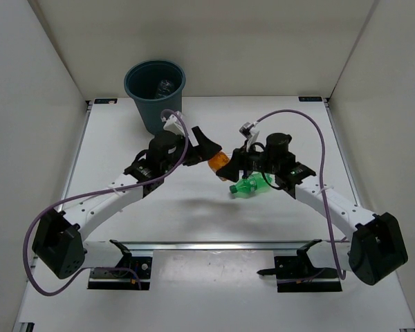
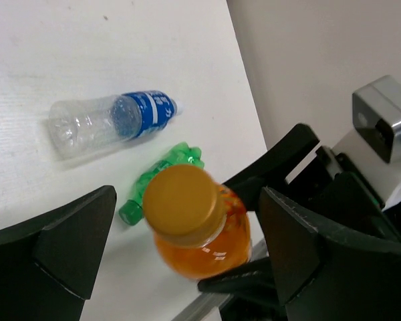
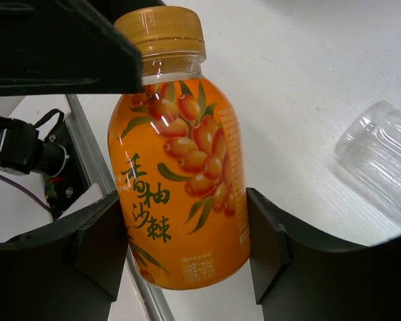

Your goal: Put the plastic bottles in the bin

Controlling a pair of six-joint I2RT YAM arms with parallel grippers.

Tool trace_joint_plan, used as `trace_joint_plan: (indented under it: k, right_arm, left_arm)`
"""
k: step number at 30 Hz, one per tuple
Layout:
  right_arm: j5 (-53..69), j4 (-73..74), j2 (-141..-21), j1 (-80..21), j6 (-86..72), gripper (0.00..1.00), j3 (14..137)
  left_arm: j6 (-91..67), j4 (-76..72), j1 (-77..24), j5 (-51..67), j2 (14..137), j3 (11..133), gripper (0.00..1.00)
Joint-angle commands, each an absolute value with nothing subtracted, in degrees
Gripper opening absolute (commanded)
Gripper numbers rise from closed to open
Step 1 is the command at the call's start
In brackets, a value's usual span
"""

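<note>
My right gripper [image 3: 187,241] is shut on the orange bottle [image 3: 180,174], holding it by its lower body above the table. In the top view the orange bottle [image 1: 220,161] hangs between both grippers. My left gripper [image 2: 187,247] is open, its jaws on either side of the bottle's yellow cap [image 2: 184,204] without touching it. The green bottle [image 1: 252,184] lies on the table under the right gripper [image 1: 229,168]. The clear bottle with the blue label [image 2: 113,120] lies on its side beyond it. The teal bin [image 1: 135,97] stands at the back left with a clear bottle [image 1: 164,86] inside.
White walls enclose the table on three sides. A metal rail [image 1: 214,245] runs along the near edge by the arm bases. The left gripper [image 1: 207,149] is right of the bin.
</note>
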State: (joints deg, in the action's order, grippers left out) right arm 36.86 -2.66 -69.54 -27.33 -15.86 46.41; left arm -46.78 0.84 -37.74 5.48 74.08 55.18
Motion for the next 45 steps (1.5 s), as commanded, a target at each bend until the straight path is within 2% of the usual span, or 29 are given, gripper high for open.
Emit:
trace_joint_plan:
  k: [1, 6, 8, 10, 12, 19, 22, 25, 28, 29, 30, 32, 33, 37, 39, 41, 43, 44, 45]
  right_arm:
    - [33.58, -5.88, -71.79, -29.44, -16.60, 0.09, 49.75]
    - [31.65, -10.89, -72.07, -29.45, -21.88, 0.07, 49.30]
    - [30.15, -11.69, -72.42, -29.44, -23.37, 0.07, 49.31]
    - [28.39, -10.99, -73.12, -29.62, -23.38, 0.07, 50.36]
    - [27.51, -9.93, -74.00, -30.32, -22.59, 0.07, 51.67]
    - [28.92, -9.58, -77.34, -32.78, -21.45, 0.08, 53.79]
    - [28.30, -9.75, -77.43, -32.96, -21.71, 0.08, 54.14]
    - [30.41, -12.04, -77.17, -32.87, -22.23, 0.09, 53.96]
    - [31.21, -11.43, -78.22, -33.22, -20.75, 0.09, 54.40]
    - [31.03, -10.90, -77.79, -33.31, -20.13, 0.07, 54.67]
    - [31.03, -10.46, -78.04, -33.31, -19.60, 0.04, 54.49]
    - [31.72, -10.11, -77.69, -32.70, -19.16, 0.01, 54.93]
    - [31.82, -10.19, -77.43, -32.17, -18.99, 0.01, 55.11]
    - [34.36, -11.42, -77.78, -32.08, -19.51, 0.01, 55.37]
    - [33.75, -10.99, -77.87, -32.61, -19.25, 0.01, 55.63]
    - [34.19, -10.64, -78.48, -32.60, -18.81, 0.01, 55.63]
    - [35.23, -9.94, -78.92, -32.69, -18.63, 0.01, 56.07]
    - [34.81, -9.84, -79.27, -32.26, -19.07, 0.04, 56.16]
    - [35.07, -10.10, -79.36, -32.78, -19.25, 0.04, 55.99]
  left_arm:
    - [-48.60, -4.38, -39.64, -2.98, 71.45, 53.36, 0.98]
    - [-48.08, -4.75, -40.87, -7.03, 73.21, 53.79, 0.98]
    - [-48.25, -5.88, -40.43, -6.95, 73.30, 52.74, 0.93]
    - [-48.60, -5.80, -41.04, -8.26, 73.47, 52.38, 0.77]
    - [-48.51, -5.28, -40.87, -9.13, 73.65, 52.56, 0.67]
    - [-47.29, -5.80, -40.52, -8.44, 75.06, 53.52, 0.63]
    - [-46.93, -4.49, -40.17, -8.53, 75.32, 53.96, 0.52]
    - [-46.23, -5.53, -39.20, -7.74, 75.50, 53.27, 0.34]
    - [-46.67, -5.10, -38.58, -6.95, 75.85, 54.05, 0.25]
    - [-45.97, -4.92, -38.32, -6.25, 75.94, 54.57, 0.26]
    - [-45.53, -4.40, -38.23, -6.24, 76.11, 55.02, 0.32]
    - [-43.51, -2.90, -38.41, -5.81, 76.20, 56.16, 0.81]
    - [-42.55, -2.81, -38.58, -5.02, 76.64, 56.25, 0.98]
    - [-41.48, -3.34, -38.59, -5.27, 76.99, 55.73, 0.98]
    - [-42.27, -3.69, -38.32, -4.14, 77.52, 55.46, 0.91]
    - [-42.71, -4.56, -38.32, -4.65, 77.87, 54.93, 0.73]
    - [-42.37, -4.65, -38.67, -5.79, 77.70, 55.02, 0.50]
    - [-42.10, -4.92, -38.41, -5.71, 77.61, 55.11, 0.41]
    - [-42.36, -4.75, -38.67, -5.71, 77.78, 55.37, 0.38]
